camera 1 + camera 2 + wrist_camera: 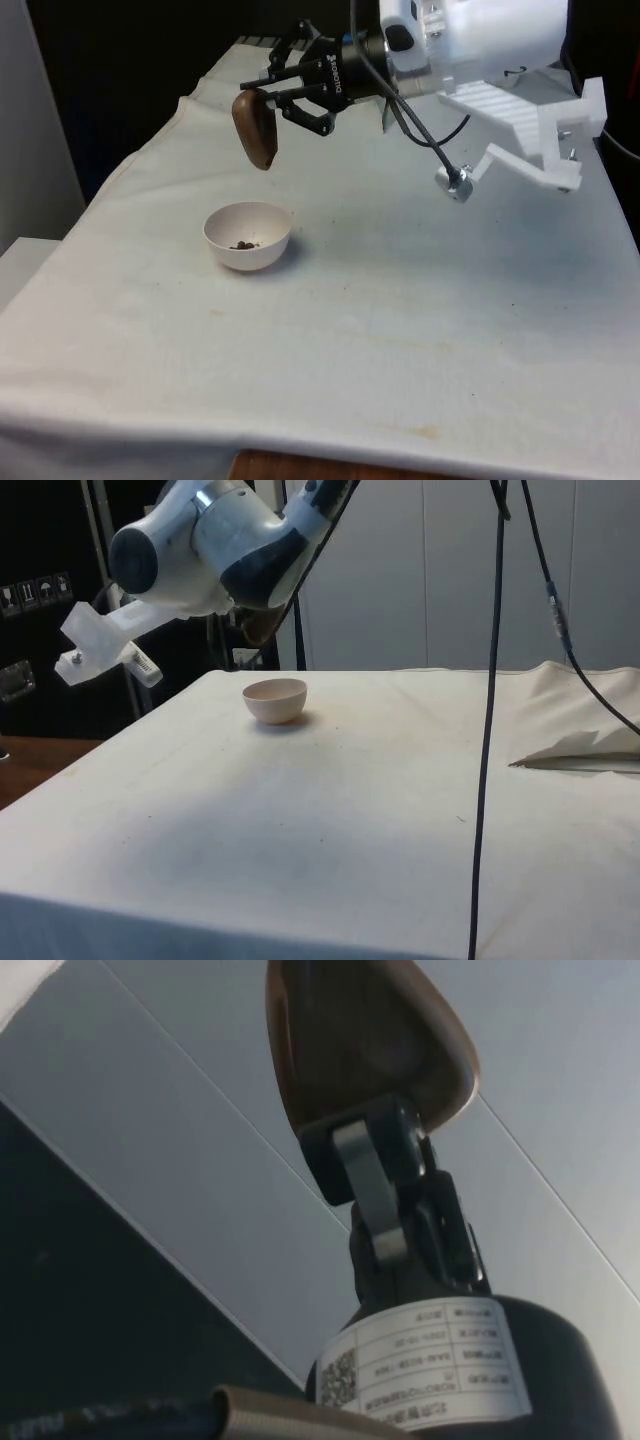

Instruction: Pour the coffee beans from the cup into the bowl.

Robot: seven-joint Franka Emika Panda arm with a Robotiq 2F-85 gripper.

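Brown cup [255,129] clamped in gripper [268,99], tipped | white bowl [248,236] below, beans inside

The cup [256,130] is brown. The bowl [248,236] is white, and the coffee beans [243,244] inside it are dark brown. The hand [290,95] is black, and the arm [470,35] behind it is white. The cloth [400,300] on the bench is white with a few faint yellow-brown stains. The cable [492,730] is black.
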